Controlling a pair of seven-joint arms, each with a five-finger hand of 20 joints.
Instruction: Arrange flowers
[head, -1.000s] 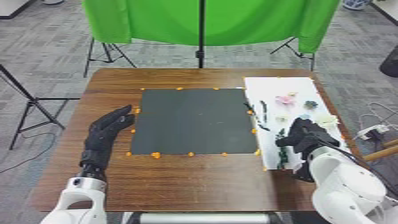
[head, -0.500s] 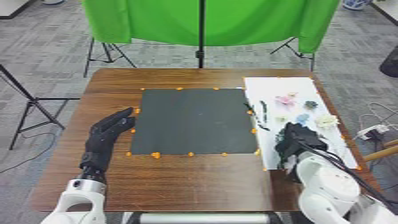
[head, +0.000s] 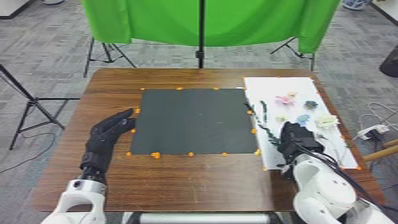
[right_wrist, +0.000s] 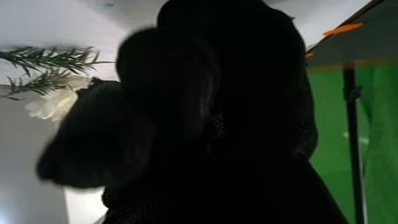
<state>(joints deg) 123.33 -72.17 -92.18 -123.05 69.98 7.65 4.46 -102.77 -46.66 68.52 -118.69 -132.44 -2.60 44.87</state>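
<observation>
While my right hand (head: 298, 136) sits over near half of white sheet (head: 275, 85), whether it clamps anything I cannot tell. Leafy stem (head: 264, 111) lies ahead and leftward, by sheet's left edge, long axis roughly along that edge. Next grasp, I judge, should come across that axis. Right arm nearer; left hand (head: 111, 127), fingers loosely extended, well apart from sheet.

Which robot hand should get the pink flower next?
Probably the right hand: it is over the white sheet, nearer the pink flower. The left hand is at the left edge of the dark mat, farther away.
</observation>
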